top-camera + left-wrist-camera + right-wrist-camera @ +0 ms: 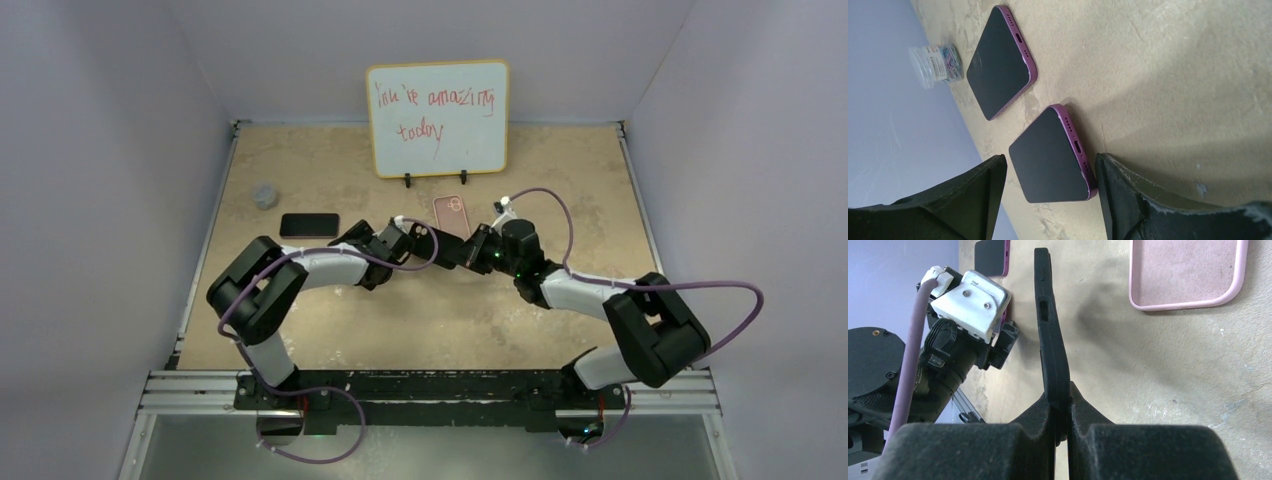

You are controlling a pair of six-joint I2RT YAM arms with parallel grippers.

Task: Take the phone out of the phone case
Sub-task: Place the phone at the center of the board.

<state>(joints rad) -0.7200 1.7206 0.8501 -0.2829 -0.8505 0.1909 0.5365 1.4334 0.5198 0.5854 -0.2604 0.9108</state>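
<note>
Purple phone point(1048, 150) lay flat on the table point(1173, 75) between the spread fingers point(983, 200) of my left gripper point(1050, 160), while my right gripper point(1062, 410) pinched the empty black case point(1048, 325) by its edge, so I judged a straight retreat best to avoid nudging it.

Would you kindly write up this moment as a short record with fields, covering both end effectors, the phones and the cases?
left end effector: open, one finger on each side of the near phone, not gripping it
near phone: purple, screen up, flat on the table, no case on it
far phone: purple, screen up, flat
right end effector: shut on the black case
black case: held edge-on, looks empty
pink case: empty, open side up
clip jar: beyond the far phone
</note>
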